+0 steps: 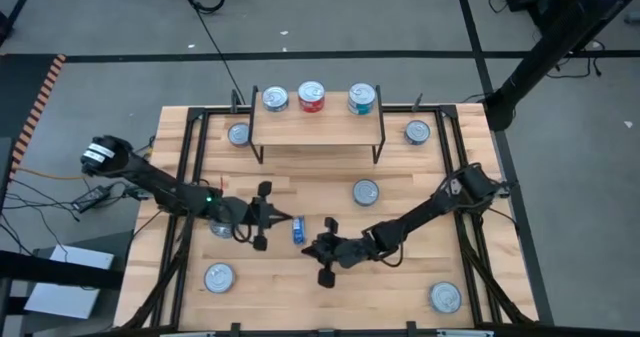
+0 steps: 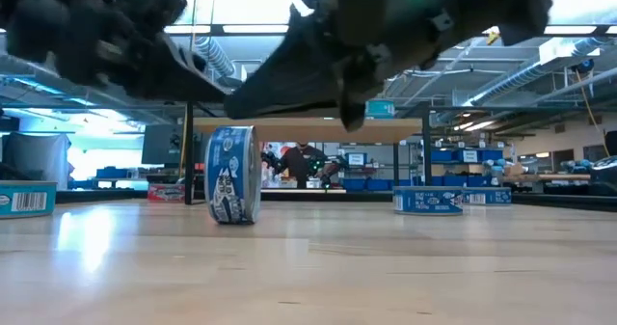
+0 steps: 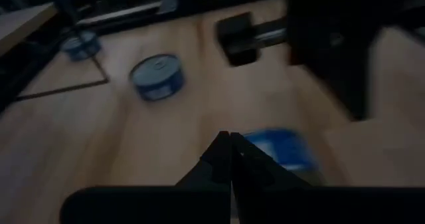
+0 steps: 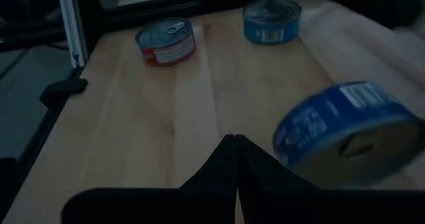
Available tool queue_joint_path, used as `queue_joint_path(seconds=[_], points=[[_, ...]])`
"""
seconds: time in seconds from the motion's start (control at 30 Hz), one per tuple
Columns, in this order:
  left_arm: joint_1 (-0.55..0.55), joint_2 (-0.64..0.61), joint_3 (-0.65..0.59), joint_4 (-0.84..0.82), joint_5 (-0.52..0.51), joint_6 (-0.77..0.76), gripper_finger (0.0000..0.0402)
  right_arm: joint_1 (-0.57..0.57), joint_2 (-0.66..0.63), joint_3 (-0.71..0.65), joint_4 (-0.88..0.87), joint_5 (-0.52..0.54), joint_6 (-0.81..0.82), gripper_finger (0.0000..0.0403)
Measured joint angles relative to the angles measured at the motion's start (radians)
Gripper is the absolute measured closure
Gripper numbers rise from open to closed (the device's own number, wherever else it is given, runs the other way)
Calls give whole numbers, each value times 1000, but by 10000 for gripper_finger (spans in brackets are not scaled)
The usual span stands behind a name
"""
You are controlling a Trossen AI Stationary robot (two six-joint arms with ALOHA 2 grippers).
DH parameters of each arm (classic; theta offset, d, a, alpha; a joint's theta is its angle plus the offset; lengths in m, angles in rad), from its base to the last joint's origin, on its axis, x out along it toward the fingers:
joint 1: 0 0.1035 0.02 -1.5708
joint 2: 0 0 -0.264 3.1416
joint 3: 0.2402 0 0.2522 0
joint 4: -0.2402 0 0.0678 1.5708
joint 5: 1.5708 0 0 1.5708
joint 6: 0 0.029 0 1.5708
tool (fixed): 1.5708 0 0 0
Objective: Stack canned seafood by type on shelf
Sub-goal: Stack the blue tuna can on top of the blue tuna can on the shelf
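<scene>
- Jaws on both arms are pressed fully together and hold nothing. In the high view the left gripper [image 1: 282, 219] and the right gripper [image 1: 313, 245] lie low over the middle of the counter [image 1: 300, 192], close on either side of a blue tin [image 1: 298, 229] tipped on its edge.
- Still from above, the shelf [image 1: 318, 127] stands at the counter's far edge with three tins in a row on its plank: a blue-labelled tin [image 1: 275, 99], a red tin [image 1: 312, 96] and a teal tin [image 1: 361, 99].
- Other tins lie flat on the counter: one by the shelf's left legs [image 1: 238, 134], one by the far right corner [image 1: 417, 132], one in the middle right [image 1: 366, 191], one near the left front [image 1: 219, 277], one at the right front [image 1: 445, 297], and one partly under the left arm [image 1: 221, 228].
- Open wood shows between the shelf's legs and the arms, and along the front edge.
- In the low view the tipped tin [image 2: 231, 175] stands on its rim, both arms dark above it; flat tins [image 2: 427, 201] sit further back, and a person shows far behind.
- In the left wrist view the shut fingers [image 3: 229, 159] point at the blurred tipped tin [image 3: 282, 149]; a flat blue tin [image 3: 157, 76] lies beyond.
- In the right wrist view the shut fingers [image 4: 232, 159] sit just beside the tipped tin [image 4: 345, 132]; a red tin [image 4: 166, 42] and a blue tin [image 4: 271, 19] lie flat further off.
</scene>
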Motion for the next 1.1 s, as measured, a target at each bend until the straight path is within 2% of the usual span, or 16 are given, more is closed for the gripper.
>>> queue_joint_path(seconds=[0.13,0.23,0.3,0.4,0.63,0.93,1.1], points=[[79,39,-14,36,12,42,399,-6,34,64,-57,-25,24,393],[127,60,-13,31,111,52,399,-10,51,110,-137,-74,57,393],[142,79,-13,43,167,52,399,-13,51,119,-185,-71,67,393],[144,99,-13,42,195,52,399,-23,50,122,-207,-20,96,393],[144,107,-13,18,216,47,399,-39,49,122,-307,51,183,393],[144,106,-12,-33,213,47,399,-38,49,122,-338,74,187,392],[141,76,-13,-128,216,63,399,-38,49,122,-396,74,185,392]])
